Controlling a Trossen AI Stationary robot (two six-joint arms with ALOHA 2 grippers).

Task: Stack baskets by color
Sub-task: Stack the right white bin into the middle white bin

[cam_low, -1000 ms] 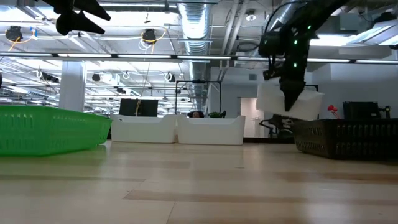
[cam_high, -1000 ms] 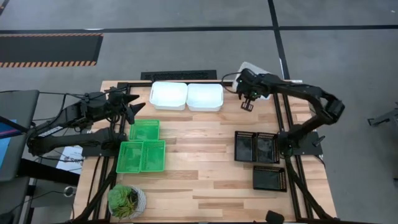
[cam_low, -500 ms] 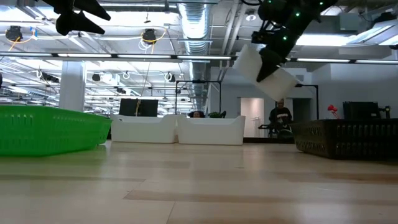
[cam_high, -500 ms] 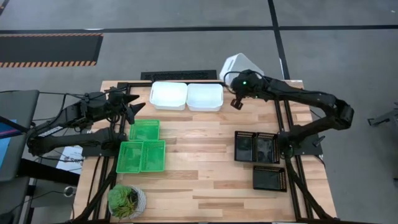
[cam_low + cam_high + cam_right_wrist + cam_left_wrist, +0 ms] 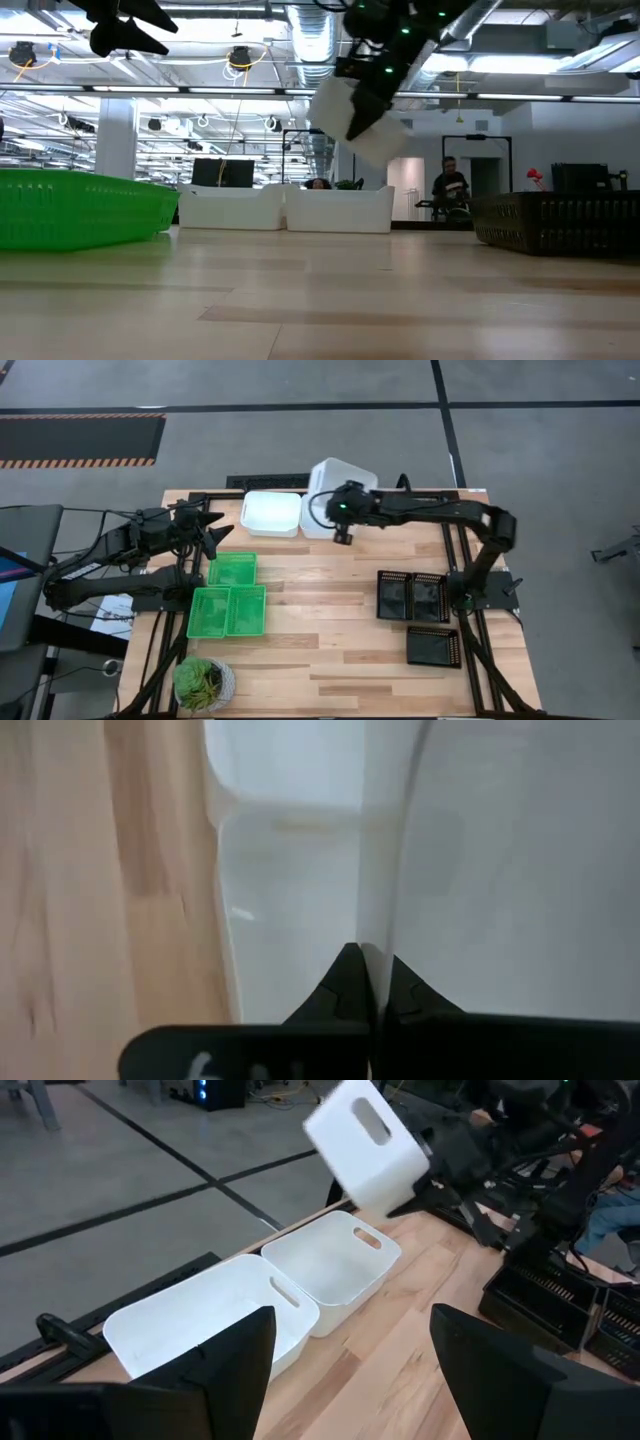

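Note:
My right gripper (image 5: 338, 510) is shut on a white basket (image 5: 335, 476) and holds it in the air over the table's far edge. The basket is tilted above the right one (image 5: 332, 526) of two white baskets (image 5: 271, 514) that rest side by side on their bases. Three green baskets (image 5: 232, 568) sit at the left and three black ones (image 5: 412, 598) at the right. My left gripper (image 5: 350, 1380) stands open above the table's left side, near the green baskets. My right gripper pinches one thin wall of the white basket at its rim (image 5: 377, 930), with a finger on each face of the wall. The basket (image 5: 365, 1145) is lifted clear and tilted, its handle slot (image 5: 372, 1120) facing up and outward.
A round potted plant (image 5: 204, 683) stands at the near left corner. Bare wood (image 5: 320, 610) lies between the green and the black baskets. A person (image 5: 449, 185) stands in the room beyond the table.
My right gripper has carried the white basket from the table's far right corner toward the left along the far edge, rising a little. The basket has tipped over as it went and now hangs above the right white basket. The gripper has stayed shut.

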